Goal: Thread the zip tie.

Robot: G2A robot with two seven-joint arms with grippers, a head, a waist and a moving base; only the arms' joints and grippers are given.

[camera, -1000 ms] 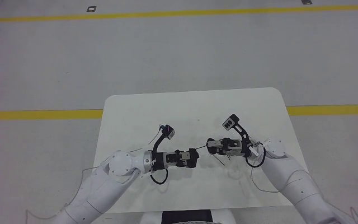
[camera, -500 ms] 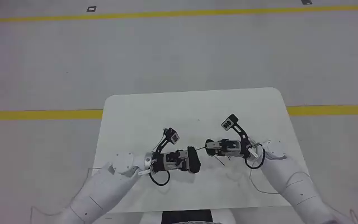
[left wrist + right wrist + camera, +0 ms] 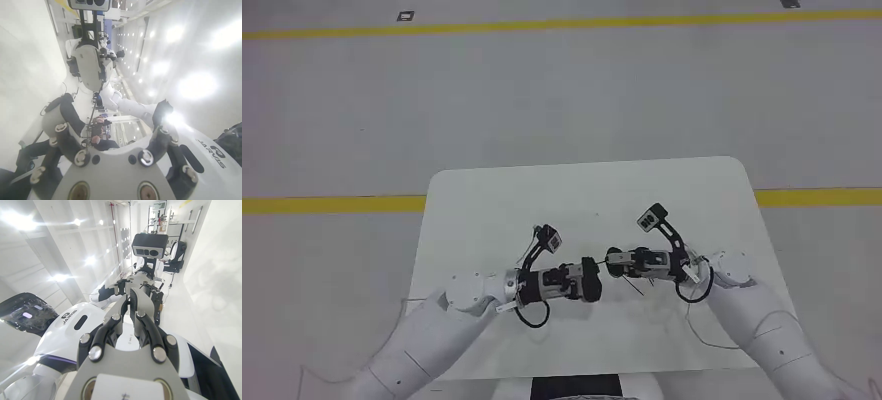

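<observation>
a logo with a short word in dark letters stands on the white cover (image 3: 70, 317) near the arms, seen again in the left wrist view (image 3: 213, 151); it is not read out. two small square floor markers (image 3: 405, 16) lie far off, too small to read.

The left arm (image 3: 432, 335) and right arm (image 3: 762, 325) are smooth white shells with rounded wrist joints, each looped by thin black cables (image 3: 697, 292). Each wrist carries a black bracket topped by a small camera box (image 3: 652, 217). The right gripper (image 3: 129, 296) has grey fingers on black links pinned by 6 round silver screws (image 3: 95, 351). The left gripper (image 3: 115, 104) has black-padded grey fingers. The white torso (image 3: 62, 336) bears dark lettering and 1 dark oval slot. The head visor (image 3: 28, 313) is glossy black.
</observation>
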